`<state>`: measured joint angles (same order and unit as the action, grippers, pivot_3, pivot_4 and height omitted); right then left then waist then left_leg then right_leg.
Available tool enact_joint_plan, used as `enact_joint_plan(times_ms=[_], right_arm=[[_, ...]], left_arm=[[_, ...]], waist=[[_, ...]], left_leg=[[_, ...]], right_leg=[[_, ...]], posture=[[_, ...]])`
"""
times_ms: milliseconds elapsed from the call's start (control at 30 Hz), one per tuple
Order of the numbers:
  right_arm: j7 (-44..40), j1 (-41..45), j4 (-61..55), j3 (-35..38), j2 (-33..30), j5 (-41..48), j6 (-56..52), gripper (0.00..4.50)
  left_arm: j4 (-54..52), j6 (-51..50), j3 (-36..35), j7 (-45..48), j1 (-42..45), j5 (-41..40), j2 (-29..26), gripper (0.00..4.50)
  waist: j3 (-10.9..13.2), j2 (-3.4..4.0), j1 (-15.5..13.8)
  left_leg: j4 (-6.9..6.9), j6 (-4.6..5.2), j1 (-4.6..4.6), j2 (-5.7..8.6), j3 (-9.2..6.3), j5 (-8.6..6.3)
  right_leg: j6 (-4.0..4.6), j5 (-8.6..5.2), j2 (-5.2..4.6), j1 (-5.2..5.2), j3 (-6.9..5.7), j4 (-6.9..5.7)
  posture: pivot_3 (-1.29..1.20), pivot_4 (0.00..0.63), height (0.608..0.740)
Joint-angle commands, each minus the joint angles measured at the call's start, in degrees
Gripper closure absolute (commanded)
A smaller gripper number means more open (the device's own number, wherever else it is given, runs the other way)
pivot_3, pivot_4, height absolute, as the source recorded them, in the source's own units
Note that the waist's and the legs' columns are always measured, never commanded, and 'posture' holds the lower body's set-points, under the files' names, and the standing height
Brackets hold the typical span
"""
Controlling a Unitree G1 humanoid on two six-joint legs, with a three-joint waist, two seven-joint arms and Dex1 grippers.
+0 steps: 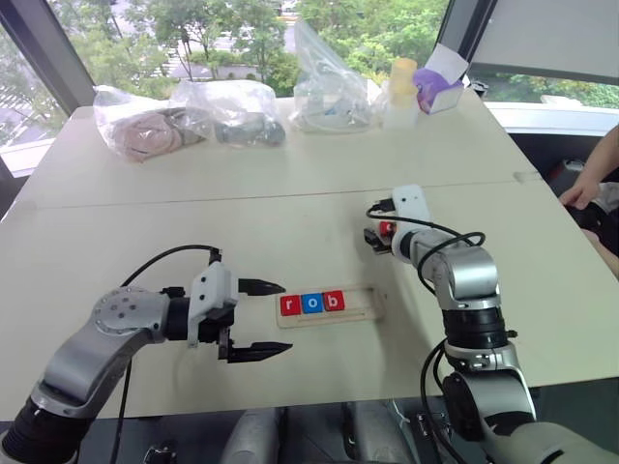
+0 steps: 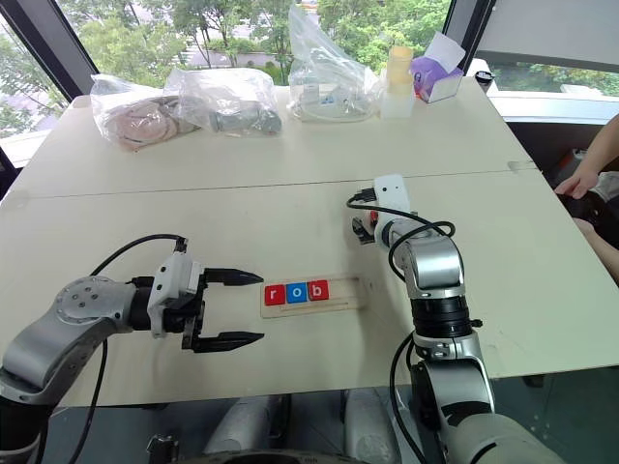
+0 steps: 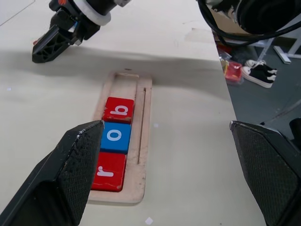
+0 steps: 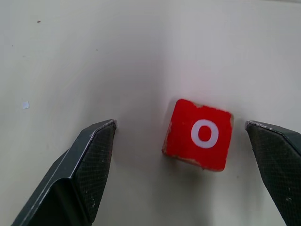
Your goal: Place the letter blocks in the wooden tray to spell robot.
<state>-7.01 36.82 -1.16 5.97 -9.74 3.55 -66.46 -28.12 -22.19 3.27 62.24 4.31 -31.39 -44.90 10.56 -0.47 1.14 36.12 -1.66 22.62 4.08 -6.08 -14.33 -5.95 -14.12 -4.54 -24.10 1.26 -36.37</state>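
Note:
The wooden tray (image 1: pixel 363 301) lies near the table's front edge. Its left part holds three letter blocks in a row: a red r (image 1: pixel 288 306), a blue o (image 1: pixel 310 304) and a red b (image 1: pixel 333 301). They also show in the left wrist view as r (image 3: pixel 110 172), o (image 3: pixel 116 136) and b (image 3: pixel 119 109). My left gripper (image 1: pixel 286 317) hovers open just left of the tray, pointing at it. A red o block (image 4: pixel 200 134) lies on the table beyond the tray's right end. My right gripper (image 4: pixel 180 125) is open, one finger on each side of that block (image 1: pixel 386 228), not touching it.
Clear plastic bags (image 1: pixel 218 111) with parts, a cup (image 1: pixel 401 82) and a purple box (image 1: pixel 440 92) line the far edge. A person's hand (image 1: pixel 583 188) rests at the right edge. A seam (image 1: pixel 193 198) crosses the table.

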Motion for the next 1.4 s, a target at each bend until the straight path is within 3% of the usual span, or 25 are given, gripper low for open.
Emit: enact_joint_plan(times_ms=[33, 67, 167, 300, 333, 500, 733, 1033, 1233, 1267, 1400], right_arm=[[1.9, 2.0, 0.6, 3.8, 1.2, 1.3, -1.8, 0.04], [2.3, 2.3, 0.9, 4.3, 1.6, 1.4, -2.1, 0.04], [3.4, 2.9, 1.6, 5.2, 2.3, 1.7, -2.4, 0.86], [3.7, 2.8, 1.6, 3.7, 2.0, 1.6, -1.5, 3.06], [3.5, 2.7, 1.4, 3.0, 1.7, 1.4, -1.3, 3.37], [0.8, -0.7, -4.0, -3.8, -3.6, 0.4, -2.4, 3.36], [-3.1, -12.8, -28.9, 1.1, -7.2, 6.5, -25.1, 3.36], [0.8, -24.8, -41.4, 4.9, -5.3, 9.9, -26.0, 3.36], [2.6, -26.2, -43.9, 5.3, -4.2, 13.2, -26.0, 3.36], [2.8, -26.1, -43.9, 5.4, -4.5, 13.8, -26.0, 2.33], [-1.0, -24.6, -42.8, 4.5, -11.9, 19.7, -26.0, 0.46]], left_arm=[[-1.0, 0.6, -0.3, -0.2, 0.4, 0.1, 0.2, 0.0], [-1.0, 0.6, -0.3, -0.2, 0.4, 0.2, 0.3, 0.0], [-1.1, 0.6, -0.2, -0.5, 0.3, 0.4, 0.5, 0.0], [-1.2, 0.6, -0.2, -0.8, 0.2, 0.4, 0.7, 0.0], [-1.2, 0.6, -0.2, -0.8, 0.2, 0.5, 0.7, 0.0], [-1.4, 0.4, 0.1, -1.1, 0.3, 0.6, 1.1, 0.0], [-1.2, 0.4, 0.1, -0.8, 0.1, 0.2, 1.4, 0.0], [0.5, 1.0, 1.6, 0.8, 1.4, 0.7, 2.5, 0.0], [1.5, 1.2, 2.5, 1.2, 2.8, 1.1, 3.3, 0.0], [1.6, 1.3, 2.5, 1.3, 2.9, 1.1, 3.4, 0.0], [1.8, 1.3, 2.6, 1.5, 3.3, 1.2, 3.5, 0.0]], waist=[[0.0, 0.0, 0.0], [0.0, 0.01, 0.0], [0.0, 0.0, 0.0], [0.0, 0.02, 0.1], [0.0, 0.02, 0.2], [0.0, 0.02, 0.1], [0.0, 0.01, -0.4], [-0.1, 0.0, -0.5], [-0.1, -0.01, -0.4], [-0.1, -0.01, -0.4], [-0.1, 0.01, -0.3]], left_leg=[[0.0, 0.0, -0.01, 0.0, 0.0, 0.0], [0.01, 0.0, -0.01, 0.0, 0.0, 0.0], [0.01, 0.0, -0.02, 0.0, 0.0, 0.0], [0.0, 0.0, -0.04, 0.0, 0.0, 0.0], [-0.01, 0.0, -0.06, -0.01, 0.01, 0.0], [0.0, 0.0, -0.06, -0.01, 0.02, 0.0], [0.01, 0.03, -0.04, 0.0, -0.04, -0.02], [0.04, 0.03, -0.19, -0.02, -0.08, -0.02], [0.06, 0.04, -0.21, -0.02, -0.11, -0.02], [0.05, 0.04, -0.22, -0.02, -0.12, -0.02], [0.07, 0.04, -0.22, -0.02, -0.12, -0.02]], right_leg=[[0.0, 0.0, 0.0, 0.01, 0.0, 0.0], [0.0, 0.0, 0.0, 0.02, 0.0, 0.0], [0.0, 0.0, 0.0, 0.03, -0.01, 0.0], [0.0, 0.0, 0.0, 0.03, -0.01, 0.0], [0.01, 0.0, 0.01, 0.03, 0.0, -0.01], [0.01, 0.0, 0.02, 0.04, 0.0, -0.04], [0.0, -0.01, -0.02, 0.12, -0.03, 0.03], [0.0, -0.03, -0.01, 0.33, -0.11, 0.05], [-0.01, -0.03, -0.01, 0.41, -0.15, 0.17], [0.0, -0.03, -0.01, 0.42, -0.16, 0.17], [0.0, -0.04, -0.01, 0.44, -0.17, 0.19]], posture=[[0.0, 0.15, 0.74], [0.0, 0.15, 0.74], [0.0, 0.15, 0.74], [0.0, 0.15, 0.74], [0.0, 0.15, 0.74], [0.0, 0.15, 0.74], [0.0, 0.15, 0.74], [0.0, 0.15, 0.74], [0.0, 0.15, 0.74], [0.0, 0.15, 0.74], [0.0, 0.15, 0.74]])
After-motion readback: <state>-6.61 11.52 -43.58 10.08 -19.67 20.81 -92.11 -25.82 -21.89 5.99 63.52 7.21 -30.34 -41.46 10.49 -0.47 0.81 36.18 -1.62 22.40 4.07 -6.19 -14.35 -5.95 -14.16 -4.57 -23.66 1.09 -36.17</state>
